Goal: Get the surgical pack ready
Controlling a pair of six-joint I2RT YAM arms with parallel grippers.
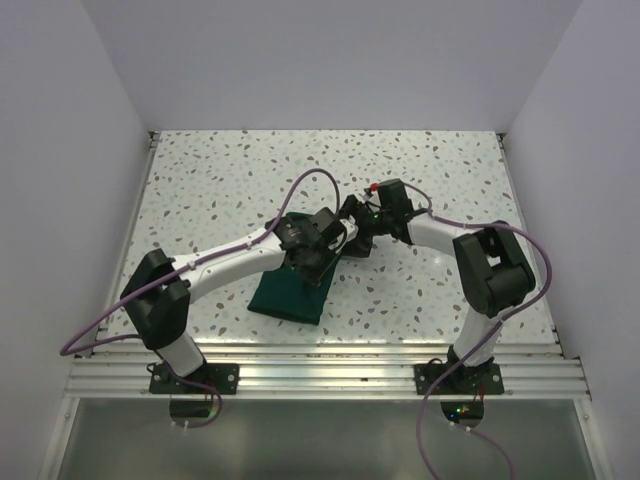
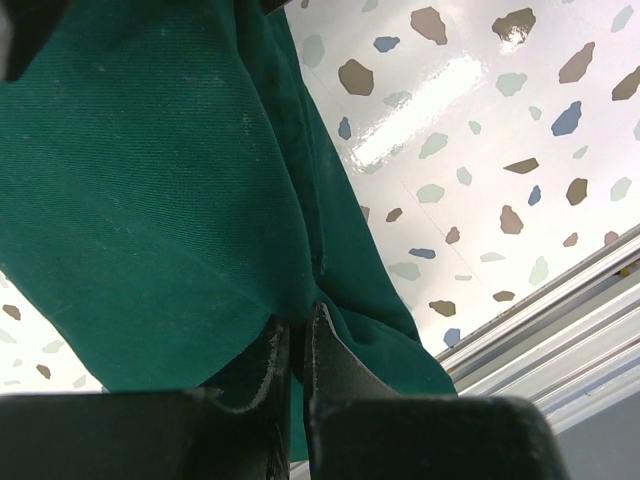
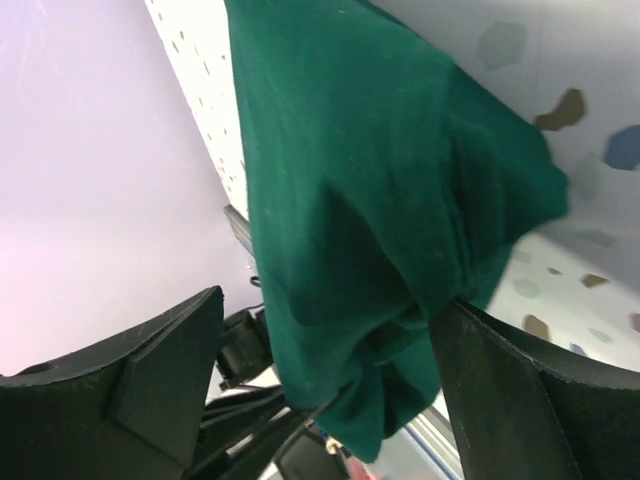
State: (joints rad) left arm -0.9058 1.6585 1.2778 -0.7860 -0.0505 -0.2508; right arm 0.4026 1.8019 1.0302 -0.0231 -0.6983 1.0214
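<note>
Fingertips (image 2: 265,370) of left gripper (image 2: 295,345) up close: nearly closed, pinching a fold of surgical pack (image 2: 150,200); lift slowly, without tugging. Right wrist: right gripper (image 3: 330,310) gaping wide, cloth bunched between, apparently unclamped; close before pulling. From above: pack on table (image 1: 220,180) beneath both wrists; draw apart evenly.

You get bright, even overhead light with soft shadows. White glare streaks the surface (image 2: 415,125) in your left wrist view; near jaws blur dark.
</note>
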